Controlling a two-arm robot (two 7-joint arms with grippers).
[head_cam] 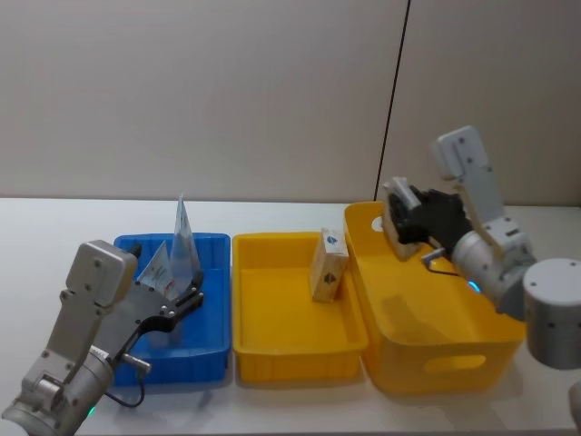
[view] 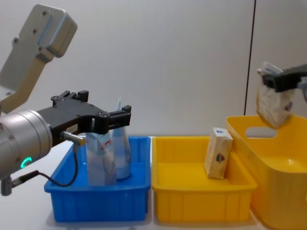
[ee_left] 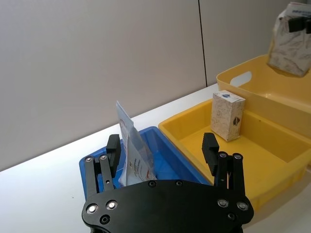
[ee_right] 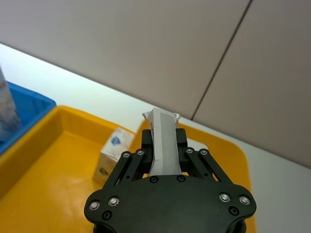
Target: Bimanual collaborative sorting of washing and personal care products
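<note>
A pale-blue tapering tube [head_cam: 184, 234] stands upright in the blue tray [head_cam: 204, 354], with a soft pouch [head_cam: 157, 267] beside it. My left gripper [head_cam: 188, 296] hovers open over that tray, its fingers [ee_left: 210, 147] spread wide and the tube [ee_left: 132, 145] close to one of them. A speckled beige carton [head_cam: 329, 263] leans upright in the middle yellow tray [head_cam: 290, 359]. My right gripper [head_cam: 399, 220] is shut on a speckled pouch [view: 273, 106], held in the air above the far rim of the tall yellow basket [head_cam: 436, 318].
The three containers sit side by side on a white table [head_cam: 54, 227], blue at the left, yellow tray in the middle, basket at the right. A plain wall stands close behind them. A cable loops from my left wrist near the table's front edge.
</note>
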